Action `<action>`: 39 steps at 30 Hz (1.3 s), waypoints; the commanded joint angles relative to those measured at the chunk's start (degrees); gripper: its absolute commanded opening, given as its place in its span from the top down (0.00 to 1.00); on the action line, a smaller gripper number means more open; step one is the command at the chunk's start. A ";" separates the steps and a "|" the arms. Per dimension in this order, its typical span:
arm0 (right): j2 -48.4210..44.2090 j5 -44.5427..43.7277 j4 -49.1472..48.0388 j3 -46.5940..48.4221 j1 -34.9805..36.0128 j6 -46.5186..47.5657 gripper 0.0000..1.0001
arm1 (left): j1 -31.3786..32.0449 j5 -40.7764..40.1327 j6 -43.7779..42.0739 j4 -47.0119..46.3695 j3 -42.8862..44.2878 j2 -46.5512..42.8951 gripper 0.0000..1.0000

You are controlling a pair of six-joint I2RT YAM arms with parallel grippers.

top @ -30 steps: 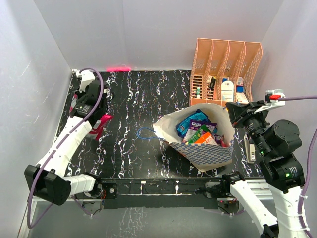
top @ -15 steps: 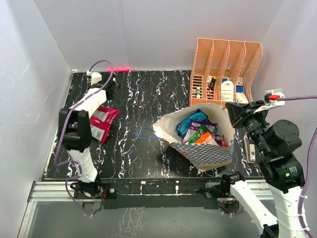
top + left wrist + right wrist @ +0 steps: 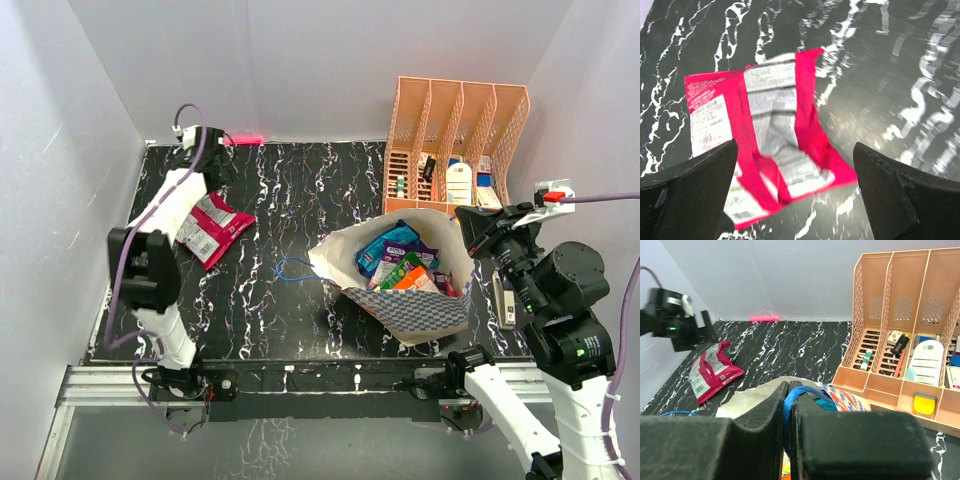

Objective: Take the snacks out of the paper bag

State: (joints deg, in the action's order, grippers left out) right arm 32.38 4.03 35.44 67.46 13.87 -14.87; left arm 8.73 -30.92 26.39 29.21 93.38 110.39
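A magenta-and-silver snack packet (image 3: 214,226) (image 3: 771,145) (image 3: 710,371) lies flat on the black marbled table at the back left. My left gripper (image 3: 212,172) (image 3: 795,200) hangs just above it, open, with the jaws wide on either side and nothing between them. The paper bag (image 3: 412,306), blue-and-white checkered, stands open at centre right with several snacks (image 3: 398,260) inside, blue, purple, orange and green. My right gripper (image 3: 470,228) (image 3: 790,400) is at the bag's right rim, shut on its blue cord handle (image 3: 801,392). The other handle (image 3: 293,268) lies on the table.
A peach-orange slotted organizer (image 3: 455,140) (image 3: 900,340) with small items stands behind the bag at the back right. White walls close in the table on the left, back and right. A red light mark (image 3: 240,140) shows at the back wall's foot.
My left gripper has opened and let go of the magenta packet, which now lies on the table. The left arm has moved down and to the right. The right arm has not moved.
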 commanded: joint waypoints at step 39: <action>2.63 7.61 -11.14 1.09 0.37 -4.79 0.93 | -11.02 48.54 7.85 -20.86 -17.55 -13.98 0.02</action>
State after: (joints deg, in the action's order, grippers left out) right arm 34.74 9.89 32.60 66.63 13.87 -18.57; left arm -2.98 11.25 31.57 8.99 78.35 107.83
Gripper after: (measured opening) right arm 0.077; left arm 0.983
